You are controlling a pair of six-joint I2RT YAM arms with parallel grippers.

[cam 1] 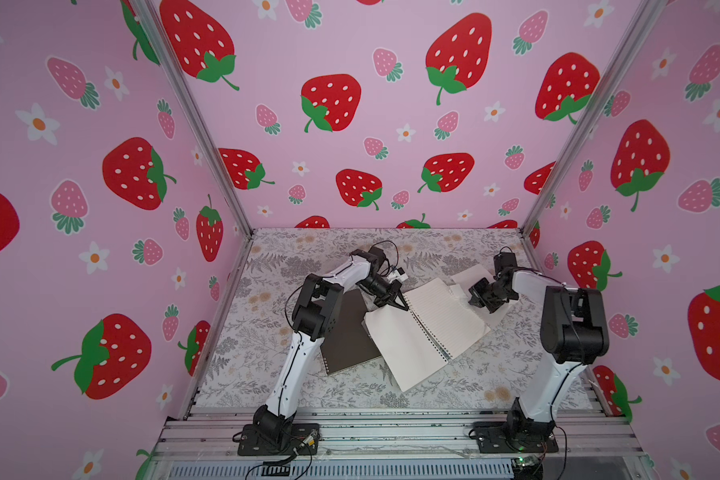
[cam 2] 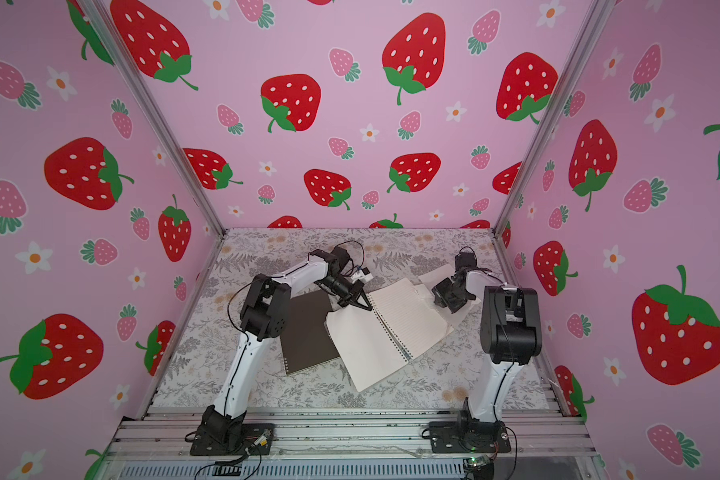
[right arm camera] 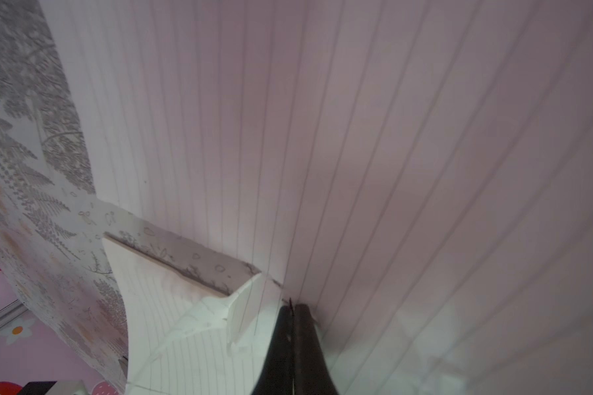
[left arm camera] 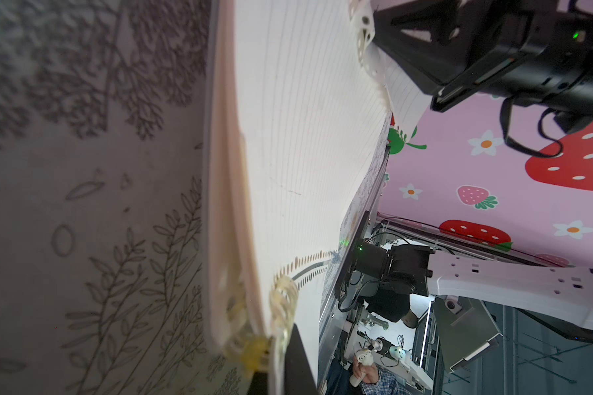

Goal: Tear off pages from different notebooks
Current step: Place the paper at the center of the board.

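Note:
The cream notebook [cam 1: 395, 349] [cam 2: 360, 353] lies open in the middle of the table, its lined pages [cam 1: 445, 320] [left arm camera: 305, 136] facing up. The dark notebook [cam 1: 348, 340] [cam 2: 308, 336] lies shut beside it, partly under my left arm. My left gripper [cam 1: 400, 306] [left arm camera: 278, 369] is shut at the far end of the cream notebook's spiral, with a white edge between its fingers. My right gripper [cam 1: 471, 296] [right arm camera: 292, 306] is shut on a lined page [cam 1: 472, 274] [right arm camera: 425, 171] at the notebook's far right corner. That page's punched edge [left arm camera: 363, 34] hangs free.
A floral cloth [cam 1: 308, 266] covers the table. Pink strawberry walls [cam 1: 391, 124] close in the left, back and right. Aluminium rails [cam 1: 391, 428] with both arm bases run along the front edge.

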